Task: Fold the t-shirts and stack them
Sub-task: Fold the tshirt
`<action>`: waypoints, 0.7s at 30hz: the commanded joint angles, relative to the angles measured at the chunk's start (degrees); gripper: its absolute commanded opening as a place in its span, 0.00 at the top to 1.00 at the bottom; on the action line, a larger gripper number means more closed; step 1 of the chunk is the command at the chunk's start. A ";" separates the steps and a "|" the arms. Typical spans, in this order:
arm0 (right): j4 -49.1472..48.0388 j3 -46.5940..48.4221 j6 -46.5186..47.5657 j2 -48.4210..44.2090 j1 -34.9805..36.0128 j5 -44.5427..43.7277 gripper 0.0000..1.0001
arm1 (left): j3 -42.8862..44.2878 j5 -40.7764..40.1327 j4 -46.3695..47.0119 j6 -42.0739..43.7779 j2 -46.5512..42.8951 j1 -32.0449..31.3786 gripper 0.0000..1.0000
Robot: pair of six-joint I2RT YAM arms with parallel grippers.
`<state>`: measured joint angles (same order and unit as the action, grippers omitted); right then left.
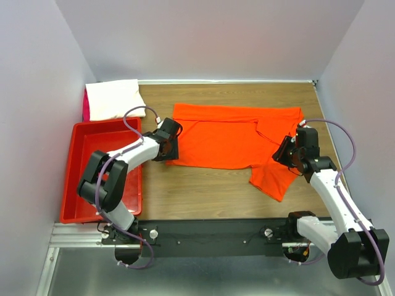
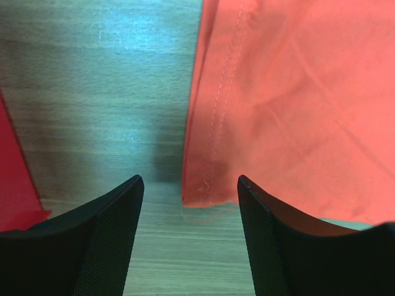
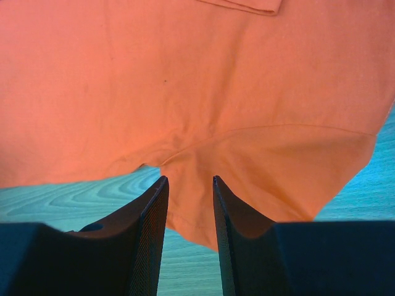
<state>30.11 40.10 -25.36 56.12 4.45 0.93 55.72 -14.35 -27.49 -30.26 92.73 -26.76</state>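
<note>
Pink t-shirt (image 1: 86, 110): only a sliver shows, the rest lies under the white t-shirt (image 1: 113, 98). Red bin (image 2: 12, 191) is cut by the left wrist frame. Orange t-shirt (image 3: 216, 92) overruns the right wrist frame; whether the right gripper (image 3: 189, 182) pinches it is unclear.

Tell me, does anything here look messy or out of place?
Only the orange t-shirt: it lies half folded, its far edge turned over and one sleeve splaying toward the near edge. Nothing looks spilled or damaged.

Plain pale walls (image 1: 216, 37) close in on three sides of a wood-grain tabletop (image 1: 203, 197) (evenly lit, only soft shadows); a black rail (image 1: 210, 239) runs along its near edge.
</note>
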 commanded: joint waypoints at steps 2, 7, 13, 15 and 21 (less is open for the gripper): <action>1.62 -0.37 1.02 -0.57 0.30 0.65 0.58 | -1.41 -2.08 -1.61 -1.38 -0.88 -0.39 0.34; 1.62 -0.63 0.84 0.04 0.39 0.74 0.58 | -0.97 -1.30 -1.70 -0.24 -0.44 -0.48 0.39; 1.71 -0.37 0.67 -0.31 0.39 0.48 0.58 | -1.93 -0.15 -1.34 0.29 1.22 -0.39 0.41; 1.71 -0.37 0.49 -0.31 0.30 -0.22 0.58 | -2.02 -0.15 -1.69 0.47 2.10 -0.39 0.41; 2.23 0.95 0.58 1.27 0.39 -0.67 0.58 | -3.34 1.86 0.23 0.90 2.98 -0.48 0.42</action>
<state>30.13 40.10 -25.28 56.38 4.45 0.91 54.41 -14.24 -28.01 -29.89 94.30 -26.76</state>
